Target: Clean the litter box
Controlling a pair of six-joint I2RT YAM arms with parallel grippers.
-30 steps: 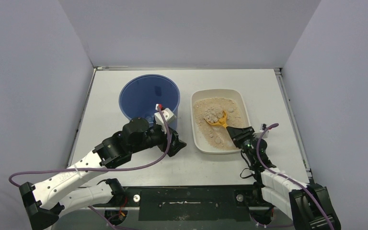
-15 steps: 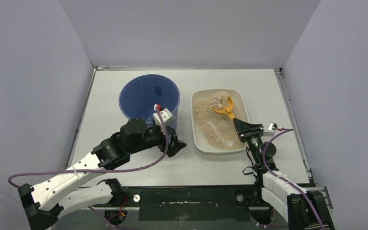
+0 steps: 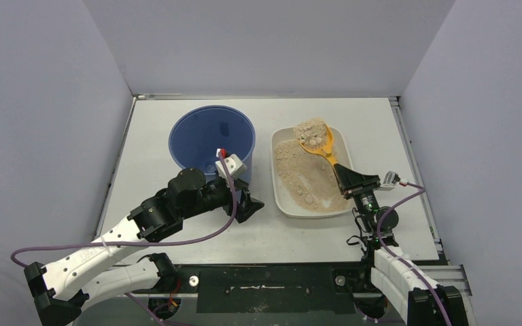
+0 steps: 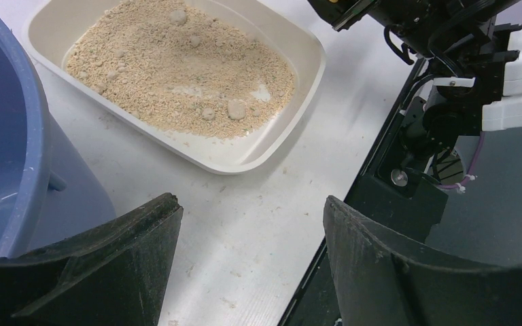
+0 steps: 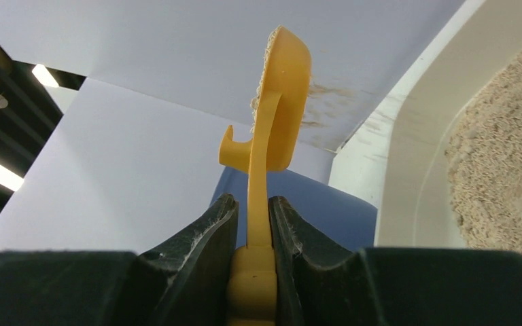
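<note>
Scoop (image 3: 316, 139) heaped with clumps, its handle pinched tight in the right gripper (image 5: 253, 204).
Litter box (image 3: 276, 193), with sandy granules inside, sits on the counter (image 3: 156, 122) just right of the blue bucket (image 3: 211, 136); the left gripper (image 4: 250, 204) hangs spread at the bucket's near side.

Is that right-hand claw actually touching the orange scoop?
Touching: the right wrist view shows the right gripper clamped on the orange scoop by its handle.
</note>
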